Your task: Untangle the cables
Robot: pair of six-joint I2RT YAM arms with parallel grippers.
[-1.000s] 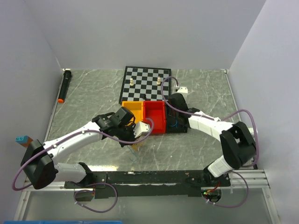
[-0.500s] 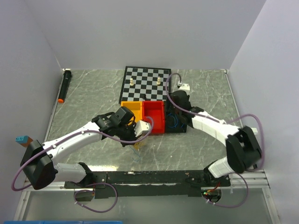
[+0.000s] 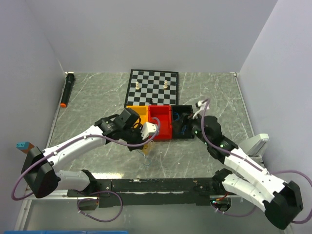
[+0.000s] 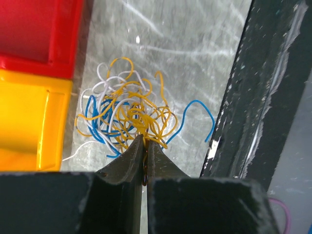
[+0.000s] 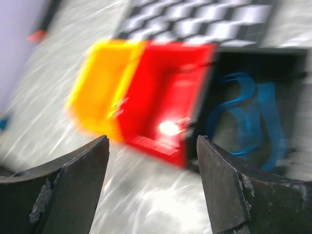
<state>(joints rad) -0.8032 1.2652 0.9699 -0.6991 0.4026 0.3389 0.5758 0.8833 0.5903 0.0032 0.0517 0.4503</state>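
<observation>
My left tool (image 4: 145, 142) is pinched tight on a yellow strand of the cables (image 4: 127, 113). They make a curly yellow, blue and white knot on the desk (image 4: 195, 44), just beside the yellow bin (image 4: 29, 122) and the red bin (image 4: 39, 29). My right tool (image 5: 152, 146) gapes wide and holds nothing. It is near the black bin (image 5: 229, 66), where a blue cable (image 5: 256, 117) lies.

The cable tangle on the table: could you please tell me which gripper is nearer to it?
Left. The left gripper is shut on the cable tangle; the right gripper hangs open by the black bin, apart.
</observation>
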